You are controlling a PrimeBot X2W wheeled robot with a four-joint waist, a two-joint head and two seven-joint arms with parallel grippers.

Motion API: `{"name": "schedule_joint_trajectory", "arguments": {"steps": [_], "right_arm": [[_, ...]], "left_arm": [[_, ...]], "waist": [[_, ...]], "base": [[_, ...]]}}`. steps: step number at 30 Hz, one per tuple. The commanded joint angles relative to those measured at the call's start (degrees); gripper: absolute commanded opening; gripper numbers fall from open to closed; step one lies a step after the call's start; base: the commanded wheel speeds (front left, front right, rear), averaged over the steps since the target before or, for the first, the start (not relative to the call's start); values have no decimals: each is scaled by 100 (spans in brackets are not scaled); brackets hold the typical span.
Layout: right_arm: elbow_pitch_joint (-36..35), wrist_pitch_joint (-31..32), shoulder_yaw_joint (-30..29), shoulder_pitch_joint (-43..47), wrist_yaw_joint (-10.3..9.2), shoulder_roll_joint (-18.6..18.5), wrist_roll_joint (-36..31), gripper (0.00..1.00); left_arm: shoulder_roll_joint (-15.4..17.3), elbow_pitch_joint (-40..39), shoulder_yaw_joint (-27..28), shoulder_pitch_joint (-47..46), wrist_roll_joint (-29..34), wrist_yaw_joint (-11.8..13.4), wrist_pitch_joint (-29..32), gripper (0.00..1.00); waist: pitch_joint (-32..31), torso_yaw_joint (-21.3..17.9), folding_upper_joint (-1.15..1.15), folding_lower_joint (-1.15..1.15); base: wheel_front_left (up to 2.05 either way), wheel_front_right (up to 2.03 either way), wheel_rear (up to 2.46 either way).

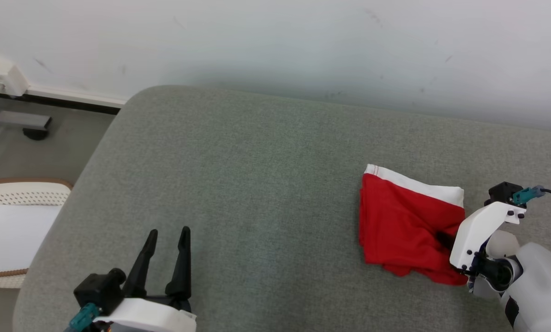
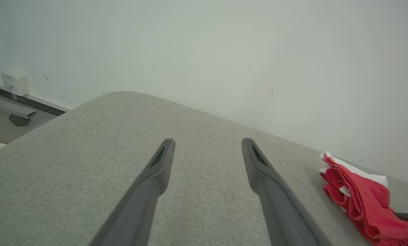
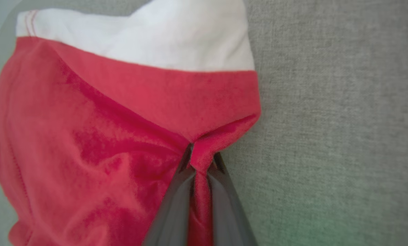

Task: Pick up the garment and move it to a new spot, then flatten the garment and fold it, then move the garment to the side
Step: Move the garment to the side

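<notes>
The right gripper (image 3: 201, 160) pinches a thin ridge of the red, white-banded cloth garment (image 3: 98, 136); a lift could slip it free or unfold it; the left gripper (image 1: 168, 236) stands wide, empty.

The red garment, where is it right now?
In the head view the red garment lies on the right of the grey cushion, its right edge pinched between the fingers of the right gripper.

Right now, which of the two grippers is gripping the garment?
The right gripper: shut on a fold of the red garment. The left gripper stands open over the grey cushion, apart from it.
</notes>
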Motion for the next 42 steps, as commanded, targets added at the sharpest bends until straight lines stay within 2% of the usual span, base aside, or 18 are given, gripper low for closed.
{"name": "schedule_joint_trajectory", "arguments": {"steps": [1, 6, 12, 18, 32, 37, 42], "right_arm": [[6, -165, 49, 156, -25, -32, -32, 0], [-140, -558, 119, 29, -23, -69, -87, 0], [-362, -806, 270, -14, -21, -122, -6, 0], [-612, -917, 441, 95, -21, -207, 105, 0], [-1361, -1125, 831, 334, -21, -328, 466, 0], [-1527, -1236, 937, 386, -21, -336, 597, 0], [-1770, -1354, 1078, 424, -21, -342, 729, 0]], "left_arm": [[20, -8, 18, 30, -77, 16, -5, 100], [20, -39, 15, 58, -27, 16, -5, 100], [20, -94, 15, 99, 94, 11, -5, 100], [20, -197, -186, 133, 143, -7, -5, 100], [22, -298, -619, -6, 177, -39, -5, 100], [21, -255, -746, -104, 208, -38, -5, 100], [22, -195, -849, -200, 259, -41, -5, 100]], "waist": [[-46, -50, 0, 0], [-150, -187, 0, 0], [-325, -548, 0, 0], [-408, -1119, 0, 0], [-242, -2791, 0, 0], [-134, -3151, 0, 0], [-60, -3304, 0, 0]], "base": [[0, 0, 0], [0, 0, 0], [0, 0, 0], [0, 0, 0], [0, 0, 0], [0, 0, 0], [0, 0, 0]]}}
